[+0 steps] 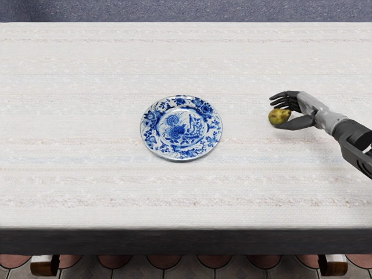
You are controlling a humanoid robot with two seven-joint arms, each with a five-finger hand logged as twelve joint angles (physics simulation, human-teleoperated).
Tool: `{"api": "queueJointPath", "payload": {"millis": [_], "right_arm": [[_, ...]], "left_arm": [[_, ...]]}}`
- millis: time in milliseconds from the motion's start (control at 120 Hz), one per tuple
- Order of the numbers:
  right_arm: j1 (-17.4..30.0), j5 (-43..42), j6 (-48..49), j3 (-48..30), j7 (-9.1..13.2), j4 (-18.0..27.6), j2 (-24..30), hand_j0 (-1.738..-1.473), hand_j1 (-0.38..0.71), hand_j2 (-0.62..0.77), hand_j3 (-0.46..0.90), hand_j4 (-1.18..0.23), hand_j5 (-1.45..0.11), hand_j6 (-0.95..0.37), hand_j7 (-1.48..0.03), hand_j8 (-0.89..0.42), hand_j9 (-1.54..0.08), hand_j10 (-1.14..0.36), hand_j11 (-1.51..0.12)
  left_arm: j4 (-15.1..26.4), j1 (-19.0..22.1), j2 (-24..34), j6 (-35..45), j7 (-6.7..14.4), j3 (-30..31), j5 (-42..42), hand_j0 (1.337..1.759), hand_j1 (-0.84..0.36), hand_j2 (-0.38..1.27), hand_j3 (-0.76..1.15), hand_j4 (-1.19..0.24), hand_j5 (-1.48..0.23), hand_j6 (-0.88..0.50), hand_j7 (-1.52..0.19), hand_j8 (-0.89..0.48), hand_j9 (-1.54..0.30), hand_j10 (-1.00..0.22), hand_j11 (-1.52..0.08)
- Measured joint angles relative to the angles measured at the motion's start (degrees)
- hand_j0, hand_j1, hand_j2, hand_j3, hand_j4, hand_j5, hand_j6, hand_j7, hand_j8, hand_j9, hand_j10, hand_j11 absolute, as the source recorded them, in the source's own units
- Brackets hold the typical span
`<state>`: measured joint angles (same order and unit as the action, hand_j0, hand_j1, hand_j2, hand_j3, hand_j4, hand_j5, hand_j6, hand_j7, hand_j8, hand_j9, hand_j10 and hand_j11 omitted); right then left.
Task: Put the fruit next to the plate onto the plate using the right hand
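A small yellow-green fruit [279,117] with a brown patch lies on the table, well to the right of the plate. The blue-and-white patterned plate [152,137] sits near the table's middle with nothing on it. My right hand [289,110] reaches in from the right edge and cups the fruit: the fingers [285,97] curve over its top and the thumb [297,124] runs under its right side. The fingers look spread around the fruit, not closed on it. The fruit still rests on the table.
The white textured table [87,174] stretches wide on all sides of the plate. Its dark front edge [186,241] runs along the bottom, with floor tiles below. The right forearm [354,142] slants in from the right edge.
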<state>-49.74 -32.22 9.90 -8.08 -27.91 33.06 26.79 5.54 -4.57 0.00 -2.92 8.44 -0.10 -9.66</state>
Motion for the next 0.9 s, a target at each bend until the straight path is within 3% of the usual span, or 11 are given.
{"api": "queueJointPath", "payload": {"millis": [142,300,525,542,600,650,900], "right_arm": [[0.0,0.1,-0.1,0.5,-0.1,-0.1,-0.1,-1.658,0.21,-0.08,0.00,-0.50,-0.60,-0.49,-0.62,-0.44,-0.61,-0.42,-0.62],[0.0,0.1,-0.1,1.0,-0.2,-0.1,-0.1,-1.657,0.26,-0.06,0.00,-0.56,-0.66,-0.54,-0.69,-0.37,-0.68,-0.39,-0.70],[0.0,0.2,-0.1,1.5,-0.2,-0.1,-0.1,-1.655,0.30,0.08,0.00,-0.64,-0.74,-0.58,-0.79,-0.36,-0.77,-0.36,-0.80],[0.0,0.2,-0.1,1.4,-0.2,-0.1,-0.1,-1.654,0.30,0.09,0.00,-0.65,-0.75,-0.56,-0.79,-0.34,-0.77,-0.43,-0.81],[0.0,0.2,-0.1,1.7,-0.3,-0.1,-0.1,-1.654,0.31,0.12,0.00,-0.68,-0.77,-0.59,-0.82,-0.36,-0.79,-0.36,-0.84],[0.0,0.3,-0.1,1.8,-0.2,-0.1,-0.1,-1.653,0.29,0.15,0.00,-0.70,-0.79,-0.62,-0.84,-0.37,-0.81,-0.41,-0.86],[-0.2,0.2,-0.1,2.1,-0.1,-0.1,-0.1,-1.653,0.28,0.14,0.00,-0.75,-0.88,-0.57,-0.93,-0.33,-0.89,-0.41,-0.91]], "left_arm": [[0.0,0.0,0.0,0.0,0.0,0.0,0.0,1.658,0.32,0.00,0.00,-0.02,-0.03,-0.02,-0.03,-0.02,-0.03,-0.02,-0.03],[0.0,0.0,0.0,0.0,0.0,0.0,0.0,1.658,0.32,0.00,0.00,-0.02,-0.03,-0.02,-0.03,-0.02,-0.03,-0.02,-0.03],[0.0,0.0,0.0,0.0,0.0,0.0,0.0,1.658,0.32,0.00,0.00,-0.02,-0.03,-0.02,-0.03,-0.02,-0.03,-0.02,-0.03],[0.0,0.0,0.0,0.0,0.0,0.0,0.0,1.658,0.32,0.00,0.00,-0.02,-0.03,-0.02,-0.03,-0.02,-0.03,-0.02,-0.03],[0.0,0.0,0.0,0.0,0.0,0.0,0.0,1.658,0.32,0.00,0.00,-0.02,-0.03,-0.02,-0.03,-0.02,-0.03,-0.02,-0.03],[0.0,0.0,0.0,0.0,0.0,0.0,0.0,1.658,0.32,0.00,0.00,-0.02,-0.03,-0.02,-0.03,-0.02,-0.03,-0.02,-0.03],[0.0,0.0,0.0,0.0,0.0,0.0,0.0,1.658,0.32,0.00,0.00,-0.02,-0.03,-0.02,-0.03,-0.02,-0.03,-0.02,-0.03]]}}
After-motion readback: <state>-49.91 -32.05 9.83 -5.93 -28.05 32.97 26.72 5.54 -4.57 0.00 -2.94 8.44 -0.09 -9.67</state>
